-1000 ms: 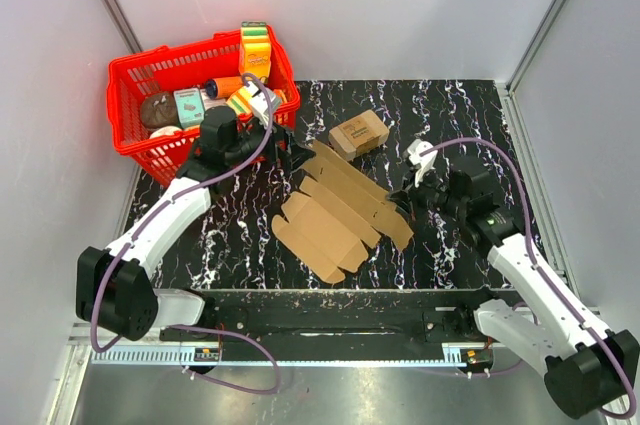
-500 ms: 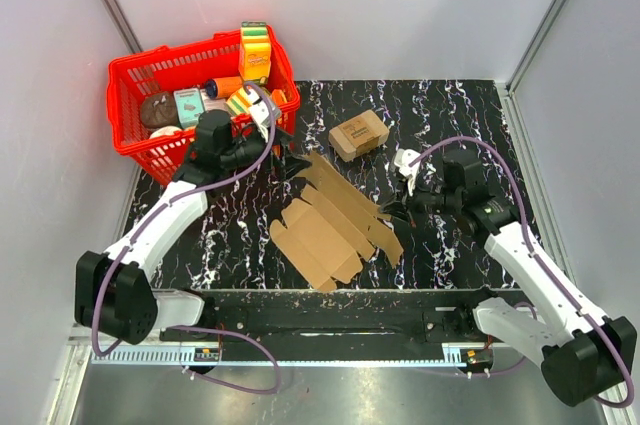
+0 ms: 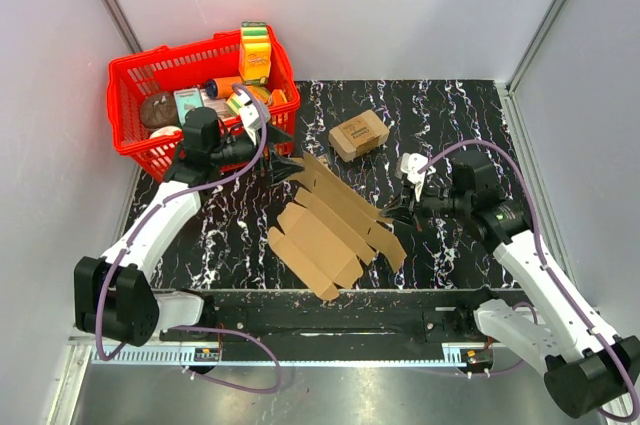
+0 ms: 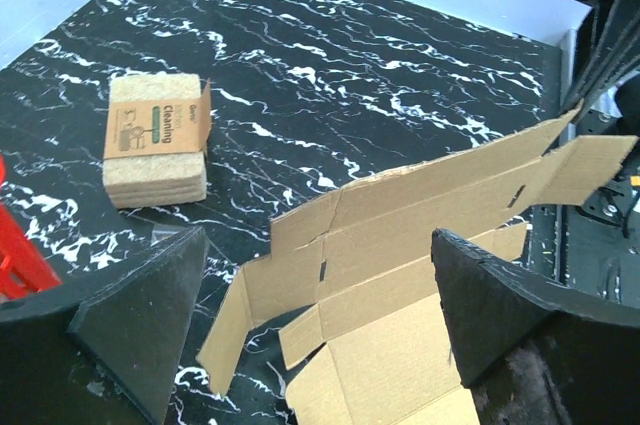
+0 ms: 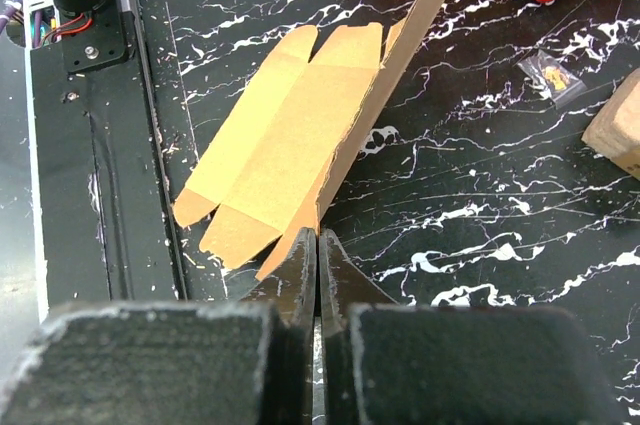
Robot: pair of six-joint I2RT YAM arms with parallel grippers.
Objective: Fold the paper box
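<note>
Item: the paper box [image 3: 335, 225], a plain brown unprinted die-cut sheet, not yet folded. It lay mid-bench [image 3: 450, 115] between the two arms, with its right-hand long flap raised off the surface. Right claw [image 5: 312, 250]: jaws together, clamped on the near end of that raised flap. Left claw [image 3: 285, 167]: jaws wide apart, hovering at the sheet's far-left corner and holding nothing. Risks, as judged: the pinch sat on a thin edge near a corner, so the sheet could slip free or tear there. Lifting from one end could also drag or pivot the whole sheet rather than crease it, and the left claw, if lowered carelessly, could crush a tab. Legible writing: "Cleaning" on the printed paper band around a stack of beige cleaning pads, well apart from the sheet; its finer print was unreadable. Labels in the red basket [image 3: 150, 157] were too small to read.
</note>
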